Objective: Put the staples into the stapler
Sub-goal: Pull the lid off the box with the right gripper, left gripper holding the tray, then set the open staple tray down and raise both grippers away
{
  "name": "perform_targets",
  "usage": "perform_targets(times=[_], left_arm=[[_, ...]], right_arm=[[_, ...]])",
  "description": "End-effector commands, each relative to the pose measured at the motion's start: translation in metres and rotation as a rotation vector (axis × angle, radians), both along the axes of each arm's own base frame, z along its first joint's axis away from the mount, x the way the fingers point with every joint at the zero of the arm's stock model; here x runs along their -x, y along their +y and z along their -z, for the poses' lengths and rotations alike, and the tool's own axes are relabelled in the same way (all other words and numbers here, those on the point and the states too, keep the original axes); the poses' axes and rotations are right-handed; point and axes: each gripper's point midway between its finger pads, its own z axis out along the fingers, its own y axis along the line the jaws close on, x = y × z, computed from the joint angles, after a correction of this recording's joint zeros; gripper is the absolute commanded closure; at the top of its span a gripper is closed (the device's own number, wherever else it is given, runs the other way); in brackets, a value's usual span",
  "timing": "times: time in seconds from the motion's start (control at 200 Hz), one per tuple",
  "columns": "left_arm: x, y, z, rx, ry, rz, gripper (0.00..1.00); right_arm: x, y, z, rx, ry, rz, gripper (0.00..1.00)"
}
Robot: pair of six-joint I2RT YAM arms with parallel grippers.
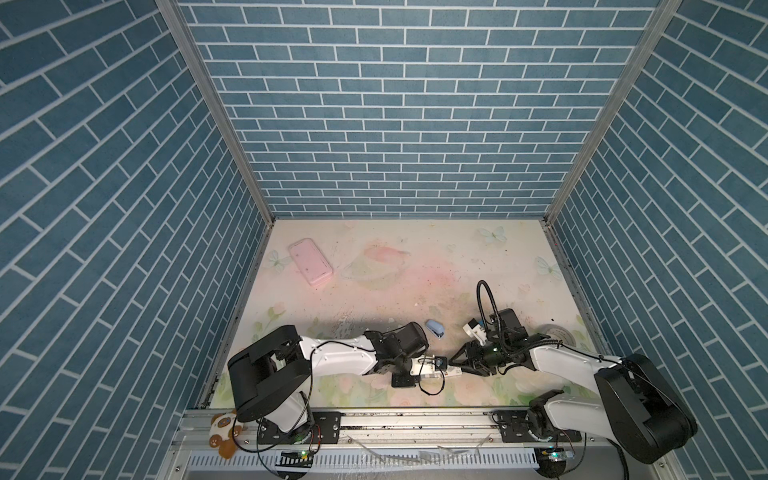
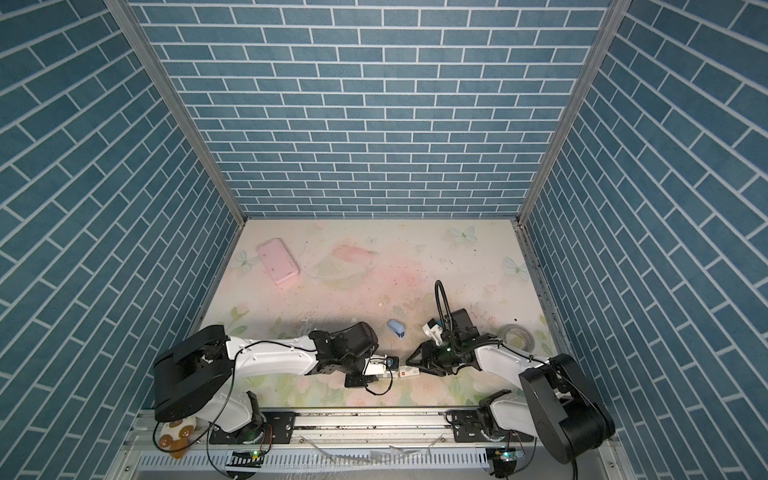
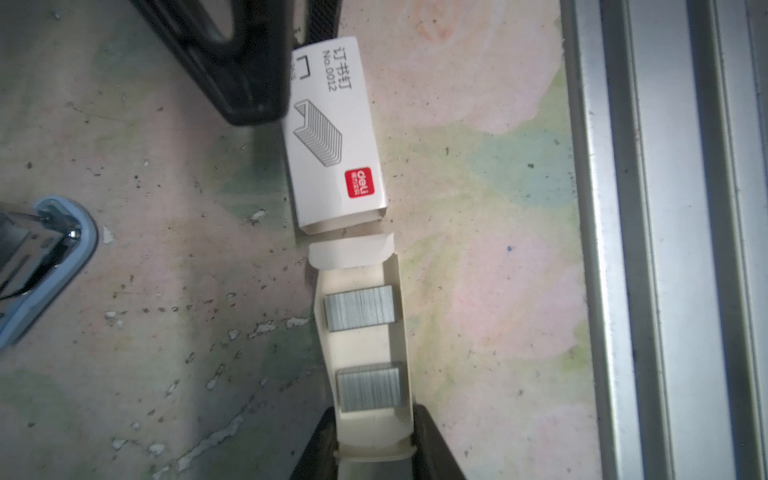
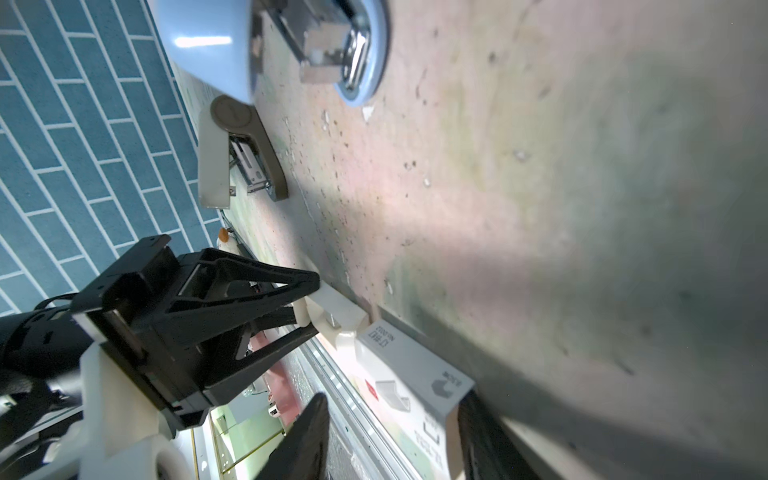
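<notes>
My left gripper (image 3: 374, 419) is shut on the end of a white card tray (image 3: 395, 286), which holds two short silvery strips of staples (image 3: 359, 308). Just past the tray's open end the red-marked white sleeve (image 3: 332, 137) lies on the table, apart from the tray. My right gripper (image 4: 392, 401) stands open around the sleeve (image 4: 415, 365): one finger touches it and the other is clear of it. The light blue stapler (image 1: 435, 329) lies hinged open behind both grippers, its metal channel showing (image 4: 332, 45). In both top views the grippers meet near the table's front (image 2: 401, 368).
A beige and brown stapler (image 4: 237, 153) lies open beyond the blue one. A pink phone case (image 1: 311, 262) sits at the back left and a tape roll (image 1: 559, 334) at the right. The metal front rail (image 3: 665, 249) runs close beside the tray.
</notes>
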Motion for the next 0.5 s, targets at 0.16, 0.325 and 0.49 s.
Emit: perform_targets(times=[0.16, 0.325, 0.49], left_arm=[[0.002, 0.008, 0.006, -0.025, 0.012, -0.009, 0.64], [0.002, 0.008, 0.007, -0.022, 0.012, -0.008, 0.55], [-0.001, 0.003, -0.001, 0.000, 0.003, -0.010, 0.43]], right_arm=[[-0.002, -0.023, 0.009, 0.118, -0.015, 0.063, 0.45], [-0.011, -0.024, -0.003, 0.110, -0.063, 0.090, 0.42], [-0.018, -0.026, -0.011, 0.127, -0.087, 0.095, 0.38]])
